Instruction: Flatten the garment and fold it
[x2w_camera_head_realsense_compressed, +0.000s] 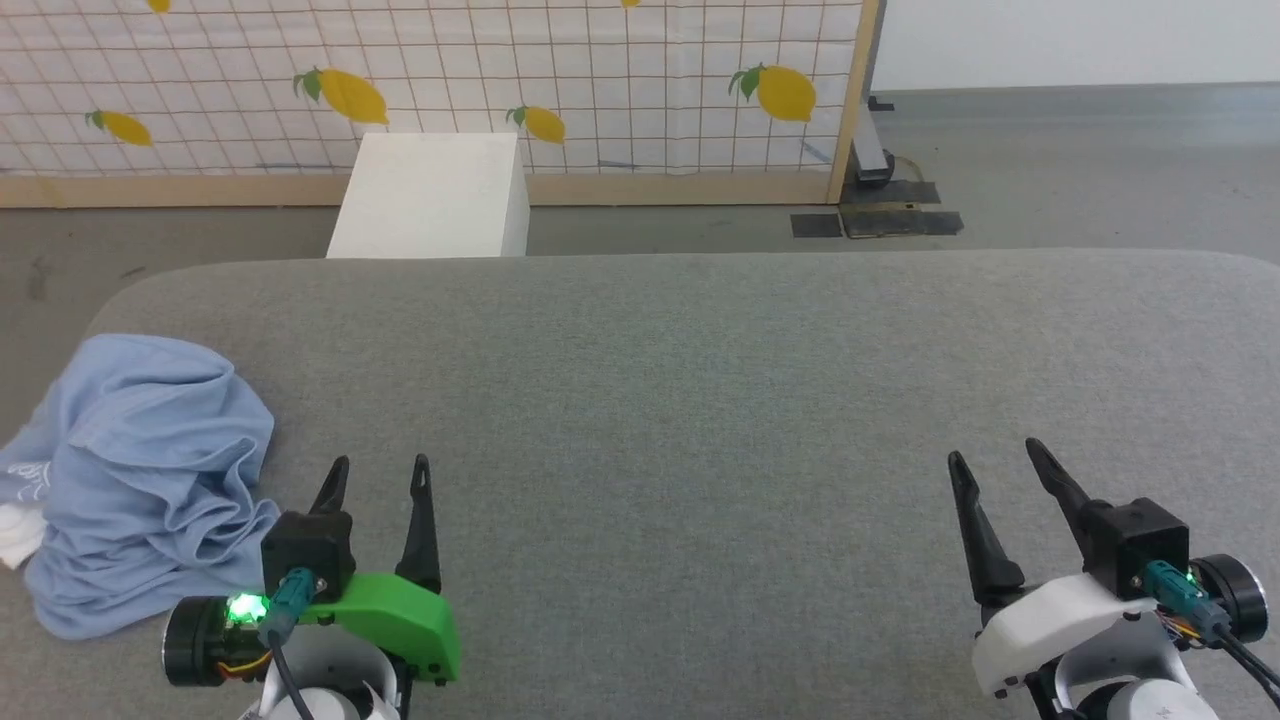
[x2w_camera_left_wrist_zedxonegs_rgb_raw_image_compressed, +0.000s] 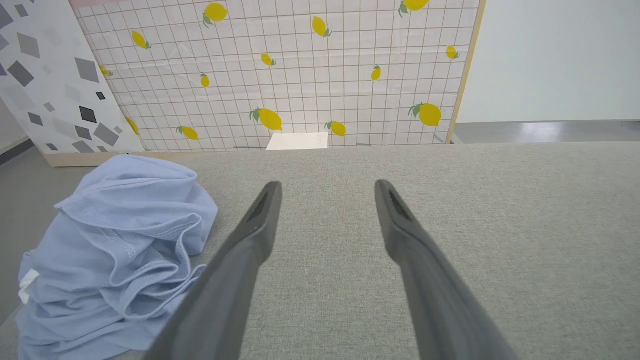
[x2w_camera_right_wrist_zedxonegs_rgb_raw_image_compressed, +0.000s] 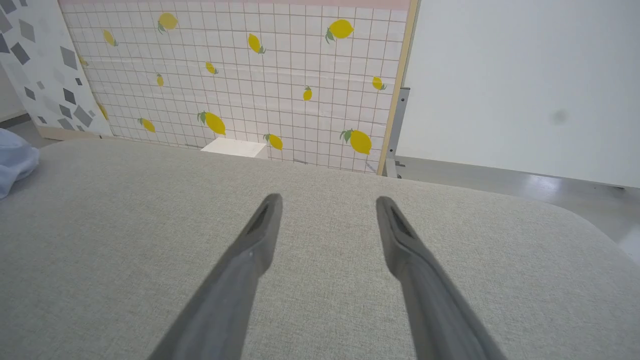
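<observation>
A broad table (x2w_camera_head_realsense_compressed: 700, 400) covered in grey woven fabric, with rounded corners at 11 and 1 o'clock, spans the head view. One thing lies on it: the garment (x2w_camera_head_realsense_compressed: 150, 480), a light-blue knit crumpled into a loose, deeply creased heap at about 8 o'clock. It sits right at the table's left rim and covers it there, with a white patch at the heap's outer side.

Bright, even, soft-shadowed light; sharp pictures, wrist views bowed at edges.

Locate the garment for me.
In the head view the crumpled light-blue garment lies at the left edge of the grey table, just left of the left gripper.
</observation>
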